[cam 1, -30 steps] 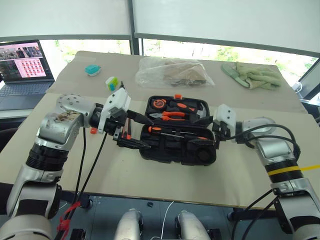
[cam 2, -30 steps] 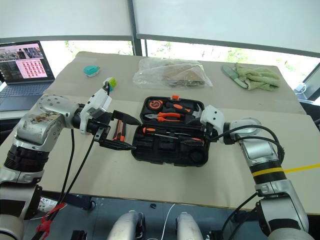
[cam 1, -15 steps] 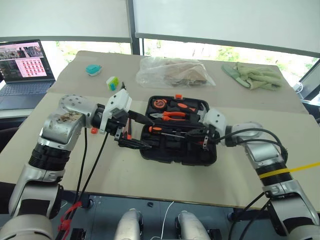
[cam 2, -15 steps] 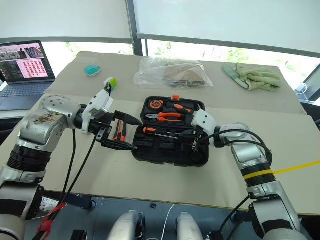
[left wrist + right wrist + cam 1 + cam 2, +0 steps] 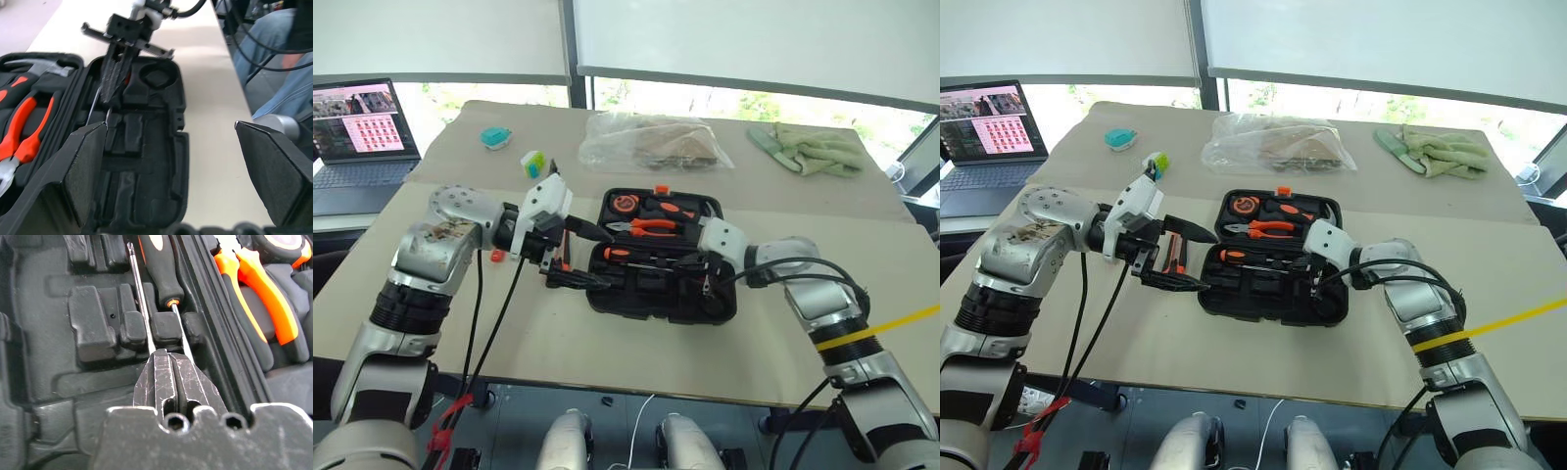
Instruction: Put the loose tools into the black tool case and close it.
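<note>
The black tool case (image 5: 607,294) lies open at the table's middle. Its back half holds orange-handled pliers (image 5: 651,226) and other orange-and-black tools. In the front half lie two metal-shaft screwdrivers (image 5: 159,269). My right gripper (image 5: 692,267) is shut over that front half, its tips resting on the thin shaft (image 5: 139,293) of one of them; I cannot tell whether it pinches the shaft. At the case's left edge my left gripper (image 5: 585,257) stands wide open and empty. An orange-and-black tool (image 5: 1173,257) lies on the table just behind it.
At the back of the table lie a clear plastic bag (image 5: 651,142), green gloves (image 5: 808,149), a teal object (image 5: 493,136) and a green-white object (image 5: 533,162). A laptop (image 5: 362,127) stands at the far left. A small orange bit (image 5: 495,256) lies under the left forearm.
My right gripper has moved left, from the case's right edge to over its front half, and has shut. The left gripper has stayed where it was, open.
</note>
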